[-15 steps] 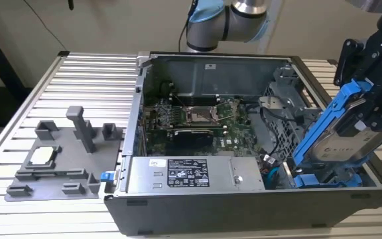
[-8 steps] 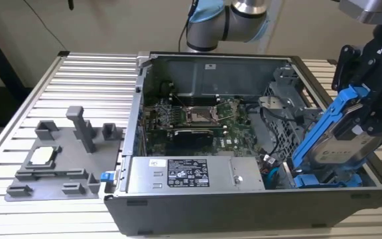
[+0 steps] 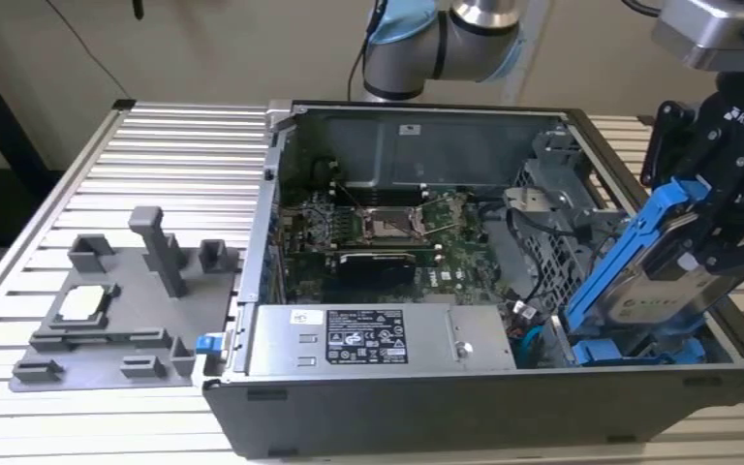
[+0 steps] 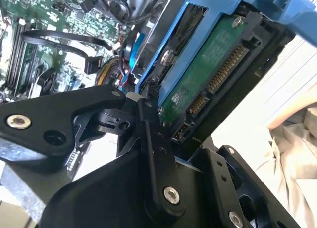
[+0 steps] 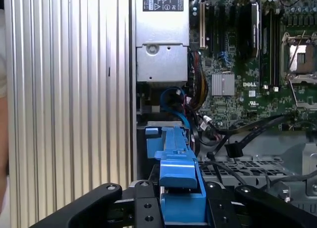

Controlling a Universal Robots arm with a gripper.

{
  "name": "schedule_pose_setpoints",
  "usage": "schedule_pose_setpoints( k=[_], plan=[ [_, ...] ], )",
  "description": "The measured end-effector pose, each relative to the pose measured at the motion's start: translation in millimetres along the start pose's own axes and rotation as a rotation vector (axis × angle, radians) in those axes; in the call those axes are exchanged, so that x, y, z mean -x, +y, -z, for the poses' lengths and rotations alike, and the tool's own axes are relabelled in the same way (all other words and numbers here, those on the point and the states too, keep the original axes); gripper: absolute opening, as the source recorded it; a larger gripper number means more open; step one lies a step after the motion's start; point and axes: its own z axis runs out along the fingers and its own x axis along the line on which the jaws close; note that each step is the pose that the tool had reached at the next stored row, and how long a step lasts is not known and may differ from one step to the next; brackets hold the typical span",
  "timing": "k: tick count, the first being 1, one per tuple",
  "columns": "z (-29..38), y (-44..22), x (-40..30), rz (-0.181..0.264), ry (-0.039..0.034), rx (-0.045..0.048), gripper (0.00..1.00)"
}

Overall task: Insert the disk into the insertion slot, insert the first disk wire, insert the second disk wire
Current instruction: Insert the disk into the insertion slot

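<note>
Hand (image 3: pixel 715 247) at the exterior view's right, black fingers (image 4: pixel 150 139) closed on the disk (image 3: pixel 643 295), pinching its bright blue frame from both sides. Disk held steeply tilted: upper end up at the hand, lower end dipping into the open computer case (image 3: pixel 476 417) at its near right corner. Green circuit board and connector row of the disk facing the camera in the second wrist view. Disk not seated in any bay; no telling whether its lower end touches anything.

Nearest, just behind the near wall of the case: silver power supply (image 3: pixel 365 339) with a white label. Right of it, low in the case below the disk's lower end, a second blue-framed drive (image 3: pixel 637 351).

On the ribbed metal counter (image 3: pixel 178 145), just left of the case: grey fixture plate (image 3: pixel 101 320) with upright posts.

Farther in, mid-case: green motherboard (image 3: pixel 456 247) with a bare processor socket (image 3: pixel 386 225). Black cables (image 5: pixel 247 134) looping between the board and the perforated grey drive cage (image 3: pixel 556 208) on the right.

Farthest, beyond the far wall of the case: silver and pale blue joint of the robot arm (image 3: pixel 444 44).
</note>
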Motion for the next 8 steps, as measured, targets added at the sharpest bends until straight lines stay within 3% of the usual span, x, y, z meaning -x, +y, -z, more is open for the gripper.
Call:
schedule_pose_setpoints(
  k=[8],
  plan=[
    [-8.5, -1.9, 0.1, 0.000, -0.0035, 0.0001, 0.33]
  ],
)
